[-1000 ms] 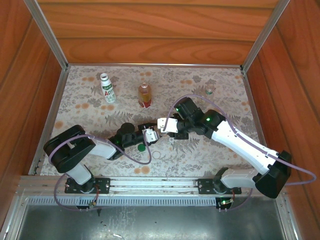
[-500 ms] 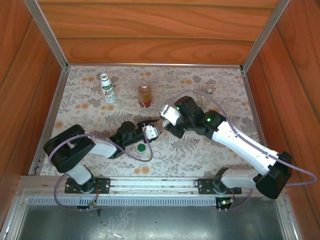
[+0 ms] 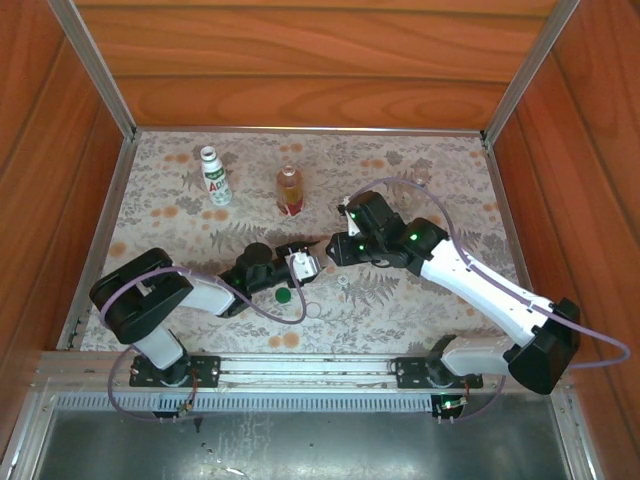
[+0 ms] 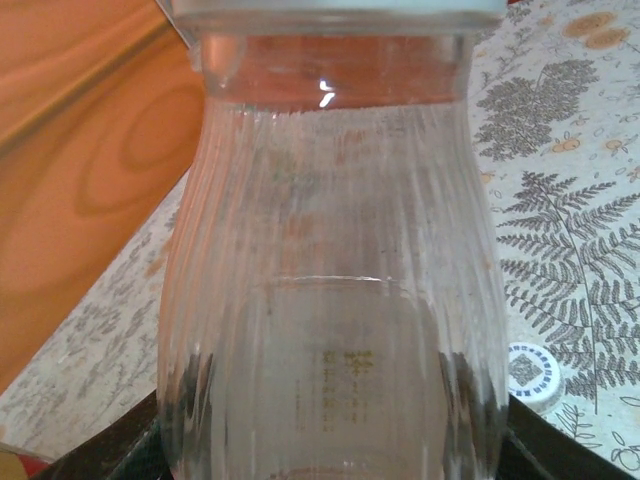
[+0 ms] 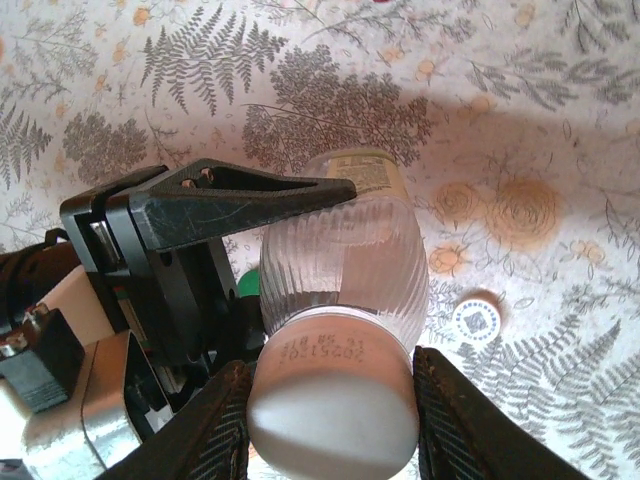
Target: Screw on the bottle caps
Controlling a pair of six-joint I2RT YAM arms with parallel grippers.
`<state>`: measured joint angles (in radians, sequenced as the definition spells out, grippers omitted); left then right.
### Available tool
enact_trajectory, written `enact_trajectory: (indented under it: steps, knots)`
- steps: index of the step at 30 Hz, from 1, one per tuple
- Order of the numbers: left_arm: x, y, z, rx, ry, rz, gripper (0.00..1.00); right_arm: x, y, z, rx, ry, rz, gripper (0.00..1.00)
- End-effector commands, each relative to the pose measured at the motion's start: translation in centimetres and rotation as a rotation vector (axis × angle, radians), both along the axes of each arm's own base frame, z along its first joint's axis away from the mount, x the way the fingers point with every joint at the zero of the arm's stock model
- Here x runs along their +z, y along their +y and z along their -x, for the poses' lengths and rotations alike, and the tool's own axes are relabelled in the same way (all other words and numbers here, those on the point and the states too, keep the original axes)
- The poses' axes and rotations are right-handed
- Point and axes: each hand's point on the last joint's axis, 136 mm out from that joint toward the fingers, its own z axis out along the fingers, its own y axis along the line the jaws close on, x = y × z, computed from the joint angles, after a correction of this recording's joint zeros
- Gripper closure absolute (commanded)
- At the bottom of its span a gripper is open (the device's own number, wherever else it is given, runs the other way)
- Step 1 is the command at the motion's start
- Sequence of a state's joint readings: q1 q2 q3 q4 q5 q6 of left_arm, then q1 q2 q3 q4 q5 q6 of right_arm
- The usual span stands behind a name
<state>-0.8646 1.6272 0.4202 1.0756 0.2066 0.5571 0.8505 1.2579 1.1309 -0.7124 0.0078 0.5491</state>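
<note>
Capping the bottle
Above: left gripper (image 3: 305, 262) and right gripper (image 3: 333, 249) sat close together. Left wrist: its jaws pinched the bottle (image 4: 330, 300) steady. Right wrist: fingers (image 5: 225, 430) squeezed the cap (image 5: 332, 400) on top, likely to twist it.

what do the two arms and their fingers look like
Both the left arm and the right arm have white link shells between rounded black joint housings, each trailed by a looping lavender cable. Small green lights glow on the right arm's joints. The fingers are matte black tapered wedges.
</note>
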Motion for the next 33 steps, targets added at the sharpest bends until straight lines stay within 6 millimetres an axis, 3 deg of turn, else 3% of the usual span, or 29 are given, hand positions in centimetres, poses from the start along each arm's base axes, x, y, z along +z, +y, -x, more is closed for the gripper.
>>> enact_trajectory:
  steps: [1,3,6,13,18,22,28,33]
  knots:
    - [0.7,-0.8,0.1,-0.022,-0.045,0.005,0.45,3.3,2.0,0.5,0.032,-0.005,-0.144,0.74]
    - [1.0,-0.6,0.6,-0.035,-0.009,0.032,0.45,4.2,1.9,0.9,0.178,-0.121,-0.121,0.52]
    - [2.0,-0.2,1.4,-0.090,0.094,0.109,0.45,5.6,1.8,2.2,0.415,-0.321,-0.101,0.32]
    - [5.6,0.9,3.3,-0.290,0.370,0.282,0.45,9.5,1.4,6.1,0.774,-0.760,-0.191,0.25]
    - [7.7,1.0,5.0,-0.429,0.408,0.306,0.45,10.7,1.3,6.3,0.826,-0.947,-0.189,0.23]
    - [8.9,0.8,5.8,-0.500,0.413,0.309,0.45,10.3,1.9,6.1,0.852,-0.937,-0.187,0.24]
    - [8.9,0.7,6.3,-0.548,0.407,0.296,0.44,9.5,3.4,4.8,0.821,-0.872,-0.207,0.30]
    - [8.5,0.6,5.8,-0.530,0.406,0.293,0.43,8.7,4.0,4.1,0.820,-0.851,-0.199,0.57]
